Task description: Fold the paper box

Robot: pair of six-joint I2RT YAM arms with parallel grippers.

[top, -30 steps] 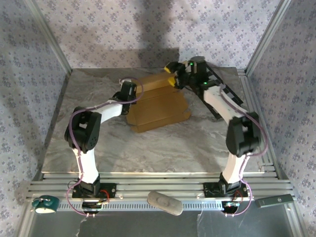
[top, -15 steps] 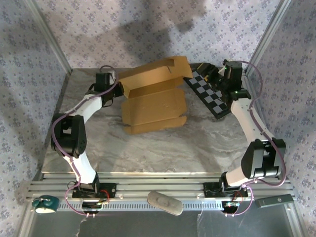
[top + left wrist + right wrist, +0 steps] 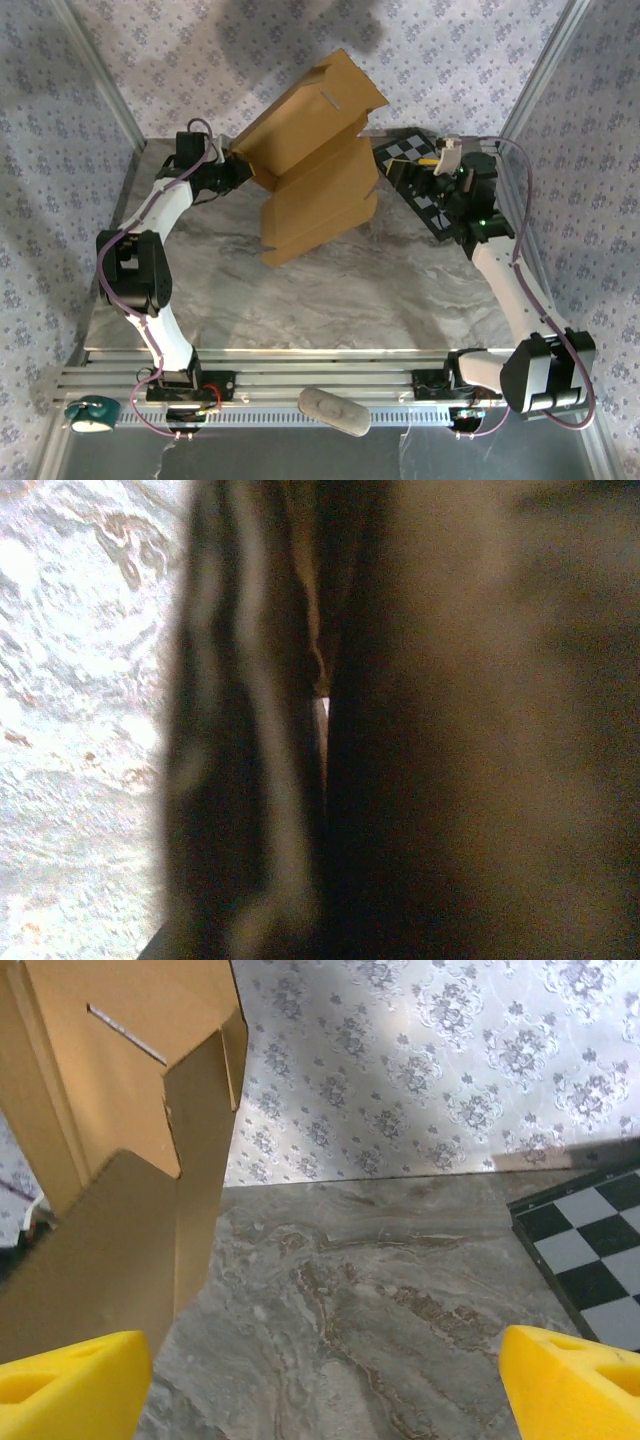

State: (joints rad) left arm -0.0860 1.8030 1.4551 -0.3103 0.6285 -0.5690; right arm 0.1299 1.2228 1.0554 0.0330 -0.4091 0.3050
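Over the far middle of the table (image 3: 330,300), the box (image 3: 315,165) hangs tilted and half-open. Its low corner is near or on the marble, and its slotted top panel rises against the back wall. The left claw (image 3: 232,166) is pinched tight on the box's left edge. Its wrist view shows dark, blurred cardboard (image 3: 450,730) pressed up close. The right claw (image 3: 437,168) sits apart from the box, beside the checkerboard (image 3: 405,158), with its yellow fingers (image 3: 70,1380) spread wide and holding nothing.

The step looks like raising and turning the sheet so its panels can be creased, with most of the folding not yet done. Next, the right claw probably needs to reach across to the free right edge (image 3: 200,1160) and take or push a flap, while the left one steadies the sheet.

The box's long axis runs from the low near corner up and away toward the far right. The slotted end points upward, and the broad faces stand steeply tilted, not flat.
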